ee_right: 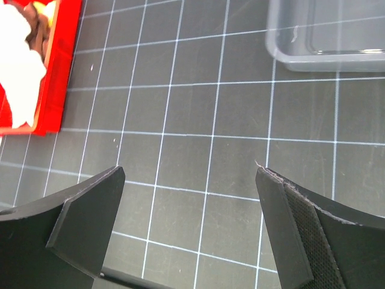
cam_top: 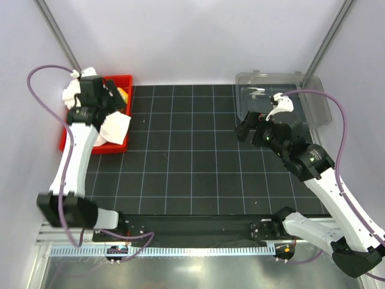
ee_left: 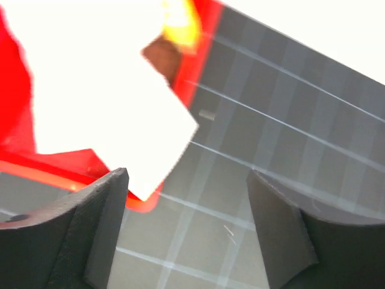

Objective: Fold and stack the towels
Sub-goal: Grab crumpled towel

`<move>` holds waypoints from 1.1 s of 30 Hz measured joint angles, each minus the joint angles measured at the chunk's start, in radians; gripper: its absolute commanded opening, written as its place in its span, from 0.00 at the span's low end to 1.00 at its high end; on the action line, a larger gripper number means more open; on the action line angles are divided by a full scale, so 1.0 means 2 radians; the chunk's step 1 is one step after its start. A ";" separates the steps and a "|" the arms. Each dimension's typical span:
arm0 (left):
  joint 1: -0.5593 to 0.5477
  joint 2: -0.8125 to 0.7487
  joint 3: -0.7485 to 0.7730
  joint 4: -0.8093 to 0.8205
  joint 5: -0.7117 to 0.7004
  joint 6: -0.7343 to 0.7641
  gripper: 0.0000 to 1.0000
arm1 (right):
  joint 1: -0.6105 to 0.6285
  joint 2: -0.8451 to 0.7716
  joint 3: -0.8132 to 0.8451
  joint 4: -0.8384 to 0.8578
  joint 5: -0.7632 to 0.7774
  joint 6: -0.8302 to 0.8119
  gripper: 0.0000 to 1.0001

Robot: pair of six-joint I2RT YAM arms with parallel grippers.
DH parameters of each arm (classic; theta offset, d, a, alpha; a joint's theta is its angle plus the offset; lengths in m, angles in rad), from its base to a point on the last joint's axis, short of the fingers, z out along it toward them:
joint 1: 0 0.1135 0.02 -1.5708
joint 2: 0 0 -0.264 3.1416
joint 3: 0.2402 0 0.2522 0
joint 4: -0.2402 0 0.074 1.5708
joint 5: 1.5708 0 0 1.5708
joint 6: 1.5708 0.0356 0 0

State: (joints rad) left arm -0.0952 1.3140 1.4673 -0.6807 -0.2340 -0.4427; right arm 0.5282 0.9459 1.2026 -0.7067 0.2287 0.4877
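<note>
Black gridded mat (cam_top: 192, 150), white walls (cam_top: 192, 36); red bin (cam_top: 123, 81) upper left, clear bin (cam_top: 264, 84) upper right.
White towel (cam_top: 114, 127) drapes over the red bin's rim, yellow towel (ee_left: 180, 21) and brown towel (ee_left: 162, 54) behind it; left gripper (ee_left: 186, 180) and right gripper (ee_right: 191, 174) both spread wide, holding nothing.

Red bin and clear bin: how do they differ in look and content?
The red bin is opaque; the clear bin is see-through. The red bin holds a white towel hanging over its edge; the clear bin looks empty. The red bin stands left, the clear bin right. Both are rectangular and sit on the black grid mat.
</note>
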 measured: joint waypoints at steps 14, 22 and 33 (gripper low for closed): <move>0.140 0.379 0.161 0.012 0.000 0.003 0.68 | 0.000 0.012 -0.035 0.042 -0.030 -0.023 1.00; 0.153 0.410 0.190 0.039 -0.004 0.035 0.66 | 0.000 0.028 -0.045 0.051 -0.032 -0.023 1.00; 0.153 0.469 0.247 0.037 -0.005 0.074 0.00 | 0.000 0.055 -0.047 0.054 -0.026 -0.020 1.00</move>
State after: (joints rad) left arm 0.2115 2.2528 1.9606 -0.6071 -0.2432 -0.2947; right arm 0.5282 1.0561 1.1095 -0.5987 0.1776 0.4477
